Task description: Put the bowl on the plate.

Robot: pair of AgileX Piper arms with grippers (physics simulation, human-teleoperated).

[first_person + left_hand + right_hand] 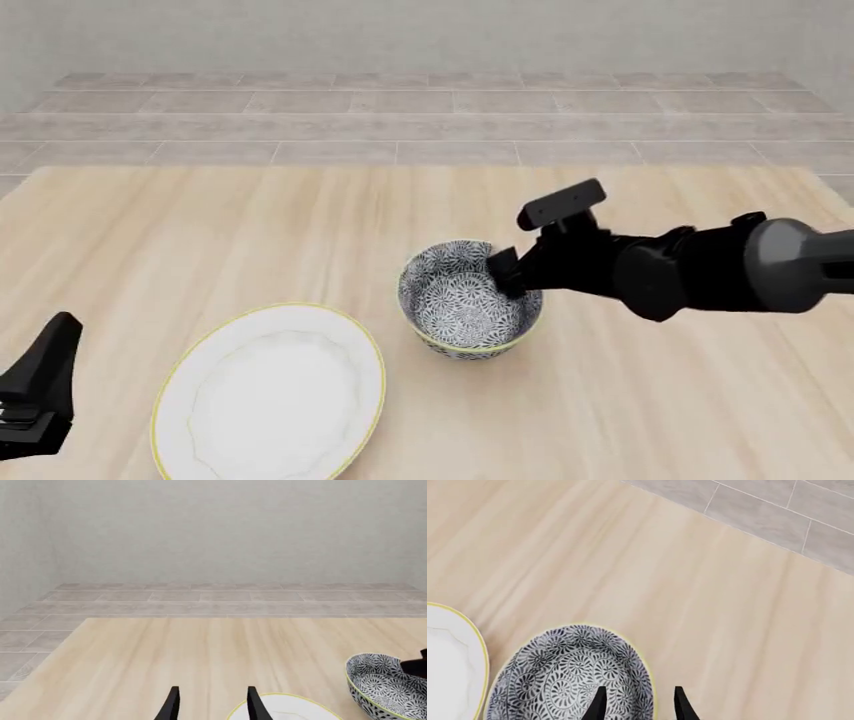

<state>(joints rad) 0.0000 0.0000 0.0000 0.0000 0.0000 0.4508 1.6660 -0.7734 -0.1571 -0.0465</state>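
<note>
Grasp step: right gripper (506, 272) jaws straddle the bowl (469, 298) rim, grip unconfirmed; next, lift onto plate (271, 392). Left gripper (212, 705) parted, idle.

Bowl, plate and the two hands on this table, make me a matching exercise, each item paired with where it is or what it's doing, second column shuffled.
Column one:
1. bowl
2. plate
3. right hand
4. left hand

Column two:
A. plain white, nothing on it, left of the bowl in the front view
B. fingers straddling the bowl's rim
C. patterned, tilted, beside the plate
D. low at the table's near left, holding nothing

Pairs: 1-C, 2-A, 3-B, 4-D
</note>
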